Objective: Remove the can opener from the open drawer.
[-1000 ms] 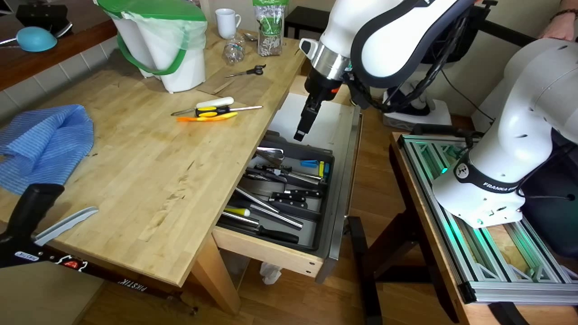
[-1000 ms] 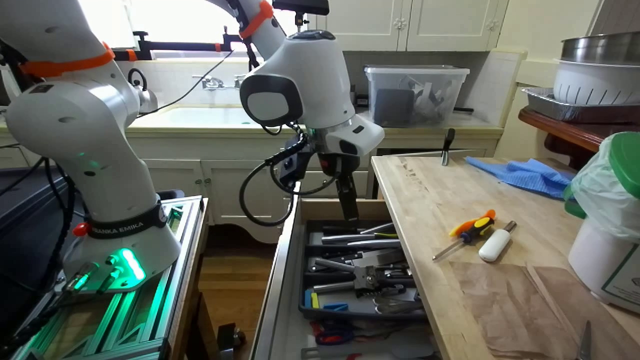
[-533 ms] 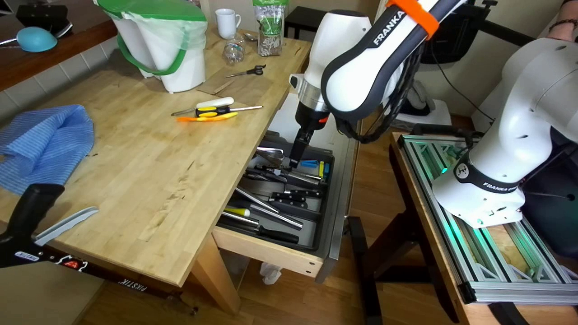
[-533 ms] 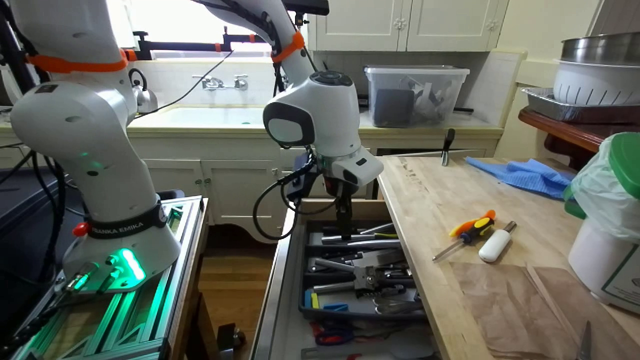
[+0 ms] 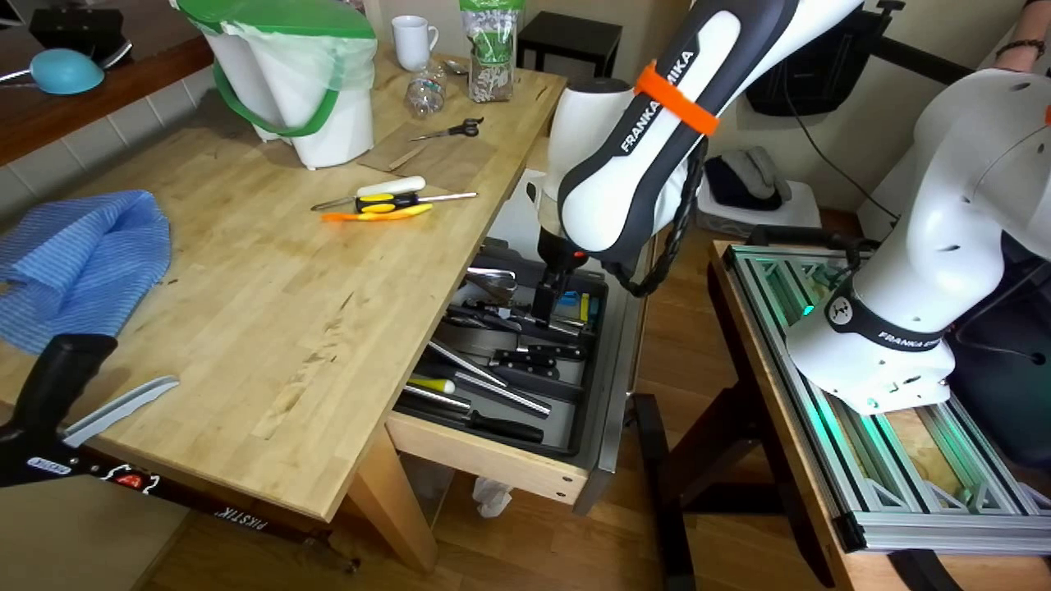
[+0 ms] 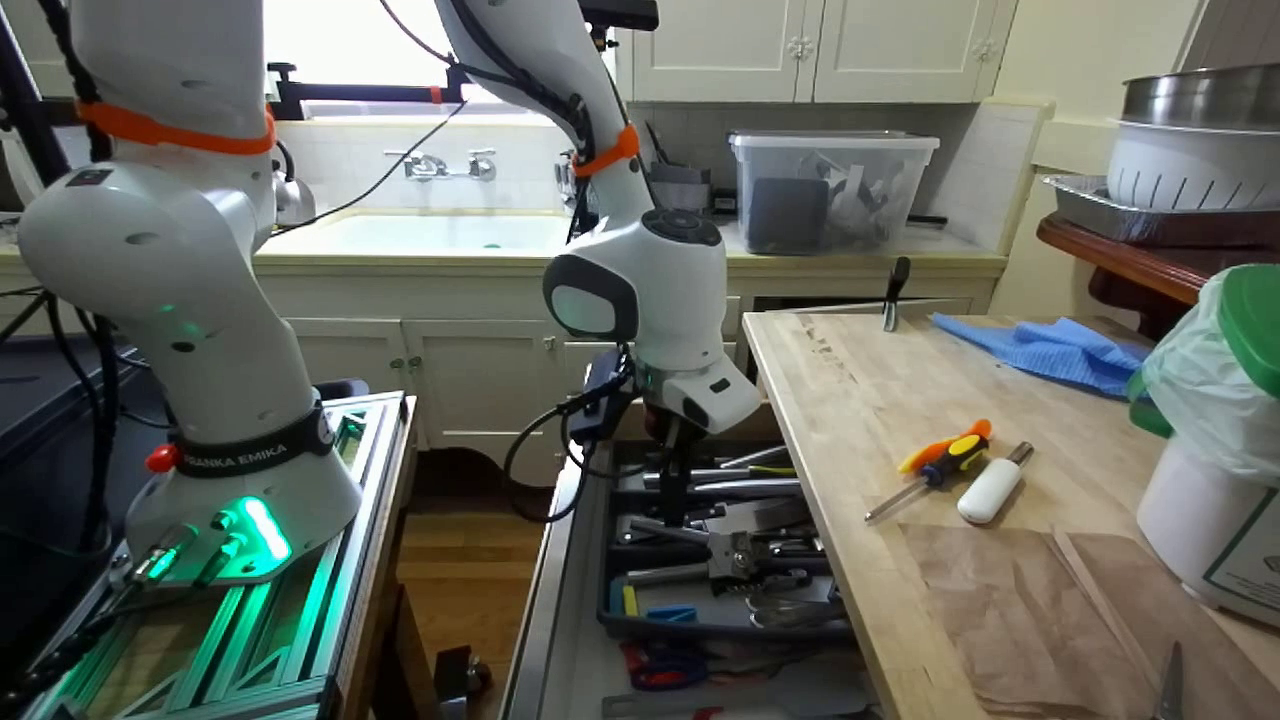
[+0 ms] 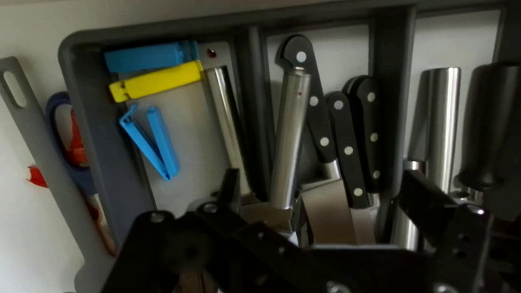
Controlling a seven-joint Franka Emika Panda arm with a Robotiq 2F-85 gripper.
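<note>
Gripper (image 7: pixel 321 187) is down at the utensil tray (image 7: pixel 116 154) in the drawer (image 5: pixel 484 461), fingers spread well apart in the wrist view; can't tell if either touches anything. Can opener (image 6: pixel 735 555) is in the tray, handles straddling a divider (image 7: pixel 260 122): one on the side with the blue and yellow bag clips (image 7: pixel 160 80), the other showing between the fingers, its end overlapping a black-handled knife (image 7: pixel 318 122). Its head is mostly hidden in the wrist view.
</note>
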